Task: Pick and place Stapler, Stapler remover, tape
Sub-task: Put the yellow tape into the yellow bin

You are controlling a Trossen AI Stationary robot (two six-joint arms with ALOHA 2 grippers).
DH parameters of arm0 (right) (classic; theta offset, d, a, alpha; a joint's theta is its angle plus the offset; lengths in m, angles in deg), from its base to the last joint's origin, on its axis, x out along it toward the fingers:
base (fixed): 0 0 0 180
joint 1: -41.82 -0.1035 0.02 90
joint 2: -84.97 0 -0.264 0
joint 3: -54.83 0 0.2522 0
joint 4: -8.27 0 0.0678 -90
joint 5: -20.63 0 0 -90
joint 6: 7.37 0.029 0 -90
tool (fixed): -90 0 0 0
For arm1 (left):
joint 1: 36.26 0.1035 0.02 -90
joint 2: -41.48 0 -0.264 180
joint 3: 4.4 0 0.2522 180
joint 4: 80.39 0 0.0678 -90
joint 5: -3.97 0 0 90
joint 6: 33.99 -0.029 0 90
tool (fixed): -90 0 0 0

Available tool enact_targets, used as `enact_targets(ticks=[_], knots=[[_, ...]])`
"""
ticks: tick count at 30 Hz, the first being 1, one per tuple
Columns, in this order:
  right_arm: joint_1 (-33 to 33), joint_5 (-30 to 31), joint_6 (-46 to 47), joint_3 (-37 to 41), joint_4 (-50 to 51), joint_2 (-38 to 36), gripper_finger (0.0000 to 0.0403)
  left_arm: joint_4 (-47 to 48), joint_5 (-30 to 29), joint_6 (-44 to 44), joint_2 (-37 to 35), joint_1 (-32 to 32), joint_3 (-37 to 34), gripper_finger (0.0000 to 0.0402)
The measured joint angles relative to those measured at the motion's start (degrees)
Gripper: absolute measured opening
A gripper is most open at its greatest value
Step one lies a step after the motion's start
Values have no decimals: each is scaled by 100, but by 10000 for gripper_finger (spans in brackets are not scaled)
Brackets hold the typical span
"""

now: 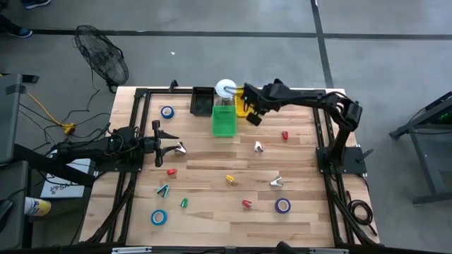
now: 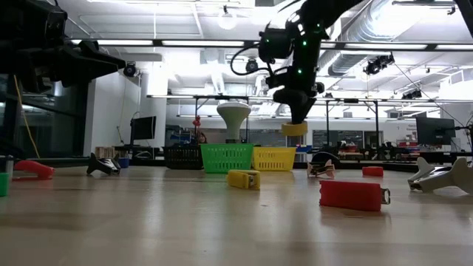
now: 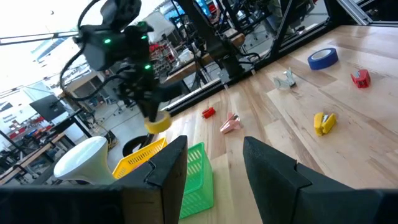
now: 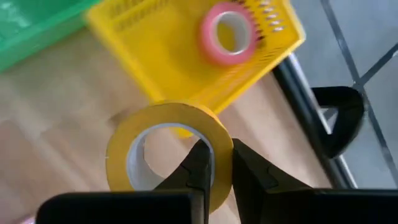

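The high view looks straight down, the low view level across the table, sharing the green basket (image 1: 224,121) (image 2: 227,157) with both wrist views.

Even overhead light from ceiling strip lamps (image 2: 185,46); soft shadows on the tabletop (image 1: 212,176). The low view's foreground is soft, and the yellow basket (image 4: 186,56) blurs in the right wrist view.

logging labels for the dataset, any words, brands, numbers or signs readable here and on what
None can be read.
Paper sheet on the floor left of the table: dark print, too small to read.
Yellow tape in the right gripper, pink tape in the yellow basket: no print shows.
Monitors in the room behind: no legible text.
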State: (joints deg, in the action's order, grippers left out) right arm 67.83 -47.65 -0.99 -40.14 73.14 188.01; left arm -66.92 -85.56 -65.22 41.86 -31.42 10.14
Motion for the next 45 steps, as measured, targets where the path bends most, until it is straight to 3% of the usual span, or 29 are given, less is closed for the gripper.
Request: enact_targets(ticks=[12,23,45], knots=[[750,-684,1144,0,-974,84,35,0,0,0,0,1,0,154],[930,-1136,1164,0,-1589,582,40,0,0,0,0,0,0,154],[989,-1662,821,0,-1579,916,48,0,0,0,-2,0,0,154]])
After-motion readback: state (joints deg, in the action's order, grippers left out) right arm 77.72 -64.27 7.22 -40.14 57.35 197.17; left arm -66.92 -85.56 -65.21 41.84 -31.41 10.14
